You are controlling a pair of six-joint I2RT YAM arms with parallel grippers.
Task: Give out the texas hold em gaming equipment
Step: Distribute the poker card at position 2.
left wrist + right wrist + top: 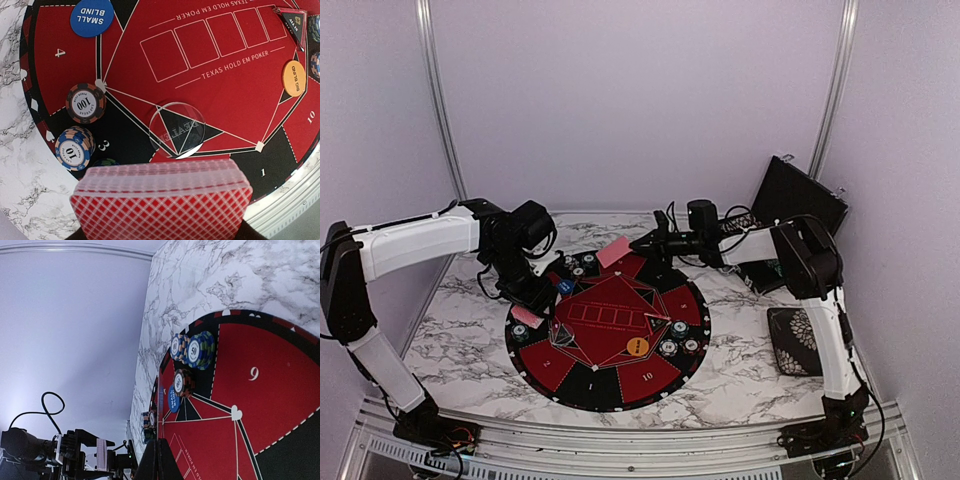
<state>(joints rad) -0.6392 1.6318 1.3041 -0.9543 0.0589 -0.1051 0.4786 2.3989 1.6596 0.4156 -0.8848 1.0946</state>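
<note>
- Presently the left gripper [525,312] is clamped on a deck of pink-red-backed playing cards [161,200] above the left edge of the round poker mat [620,385].
- Right gripper [638,242], fingers pressed together, pinches one card [613,253] over the mat's far edge.
- Poker chips [86,102] and the blue button [92,17] lie on the mat.

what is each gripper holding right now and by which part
The left gripper holds a deck of cards by its sides. The right gripper pinches one card by its edge.
</note>
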